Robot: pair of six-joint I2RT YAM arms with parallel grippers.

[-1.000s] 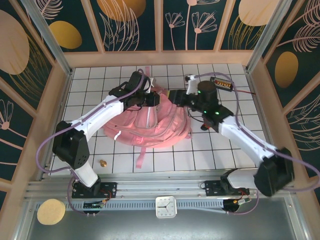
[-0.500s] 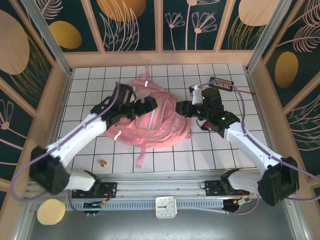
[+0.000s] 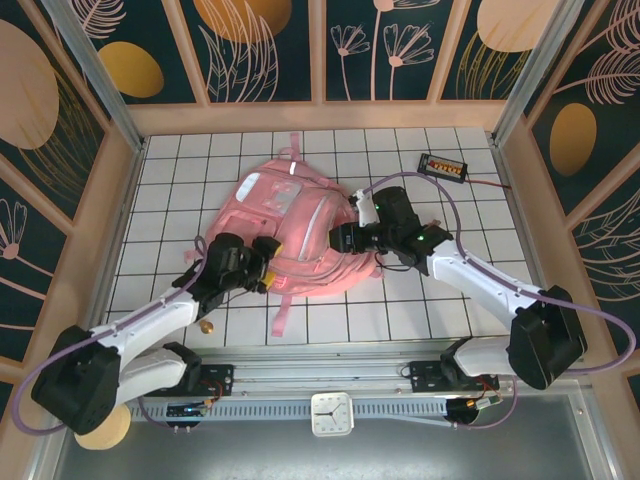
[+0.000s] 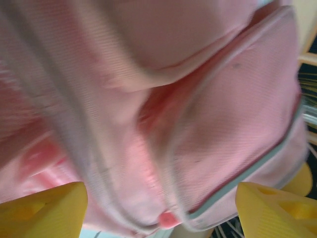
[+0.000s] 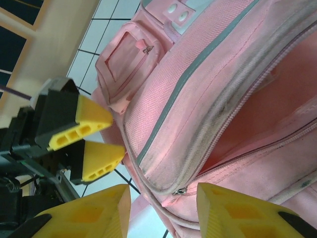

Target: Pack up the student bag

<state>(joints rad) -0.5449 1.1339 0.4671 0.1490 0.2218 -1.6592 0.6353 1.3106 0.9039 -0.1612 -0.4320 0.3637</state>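
Lying flat near the middle of the tiled table [image 3: 450,290], a little to the far left, the student bag [image 3: 290,215] looks soft and floppy: woven fabric that will sag and fold rather than hold a shape, probably light, with glossy pocket fronts likely to slip. The left gripper [image 4: 161,198] sits at its near-left edge, fingers spread wide with nothing between them. The right gripper [image 5: 163,191] faces the bag's right side, fingers partly apart and pinching nothing, the zip pull [image 5: 178,191] just ahead. Best holds, I judge, are the stitched rim of the gaping main opening [image 5: 277,109] or a strap [image 3: 280,315], not the slick panels.
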